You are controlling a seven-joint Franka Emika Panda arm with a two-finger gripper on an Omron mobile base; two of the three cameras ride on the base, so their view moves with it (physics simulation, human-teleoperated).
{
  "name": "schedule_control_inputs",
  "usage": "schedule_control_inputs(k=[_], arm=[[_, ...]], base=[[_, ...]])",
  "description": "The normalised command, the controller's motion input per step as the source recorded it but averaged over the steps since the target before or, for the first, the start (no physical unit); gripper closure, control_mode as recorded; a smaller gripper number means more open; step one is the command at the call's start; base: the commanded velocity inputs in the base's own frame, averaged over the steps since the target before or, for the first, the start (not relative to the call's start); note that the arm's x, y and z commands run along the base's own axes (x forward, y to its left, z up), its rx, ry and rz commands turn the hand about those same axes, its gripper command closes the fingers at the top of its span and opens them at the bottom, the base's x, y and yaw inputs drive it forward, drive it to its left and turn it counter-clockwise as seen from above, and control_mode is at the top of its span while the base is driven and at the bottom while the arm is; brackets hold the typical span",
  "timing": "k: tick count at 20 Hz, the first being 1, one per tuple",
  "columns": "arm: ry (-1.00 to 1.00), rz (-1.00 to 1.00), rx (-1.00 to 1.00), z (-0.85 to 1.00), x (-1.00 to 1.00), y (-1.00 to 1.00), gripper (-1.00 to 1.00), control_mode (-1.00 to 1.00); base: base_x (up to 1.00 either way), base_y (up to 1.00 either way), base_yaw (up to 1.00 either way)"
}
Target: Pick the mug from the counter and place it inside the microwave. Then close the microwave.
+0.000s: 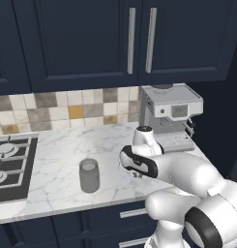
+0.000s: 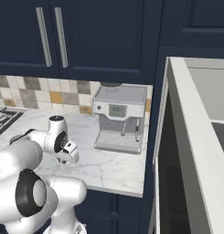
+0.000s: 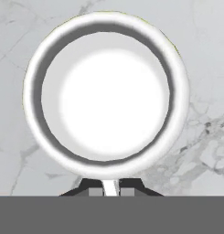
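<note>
**Jaws pinched on the mug's handle, on the marble counter**

Jaws stand nearly together in the hand view: the two dark finger tips (image 3: 96, 185) rise at the bottom with a thin strip of the white mug's handle caught between them, so the gripper (image 3: 110, 187) pinches the handle of the mug (image 3: 106, 93). That view looks straight down into the mug, whose round white mouth and pale inside sit over the grey-veined marble of the counter (image 3: 209, 68).

From the left base view the hand points down at the counter (image 1: 57, 145), in front of the coffee machine (image 1: 170, 114); the arm's dark-banded wrist covers the mug there, so whether the mug rests on the marble or is just off it cannot be told. A grey translucent jar (image 1: 89, 175) stands upright on the counter to the left of the hand, apart from it. A gas hob (image 1: 8, 164) lies at the counter's left end, below the tiled backsplash (image 1: 66, 111).

In the right base view the gripper (image 2: 67, 157) hangs low over the marble, left of the coffee machine and clear of it. At the right, beyond the counter's end, the microwave (image 2: 195, 137) shows its pale frame and open front.
</note>
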Motion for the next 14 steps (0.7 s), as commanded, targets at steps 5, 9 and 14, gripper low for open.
schedule_control_inputs(k=[5,9,14], arm=[[-0.01,0.06,0.00,0.30,-0.37,-0.04,1.00,-1.00],[0.00,0.04,0.00,0.51,-0.26,-0.11,1.00,-1.00],[0.00,0.01,0.00,0.56,-0.15,-0.27,1.00,-1.00]], base=[[0.00,0.00,0.00],[0.00,0.00,0.00],[0.00,0.00,0.00]])
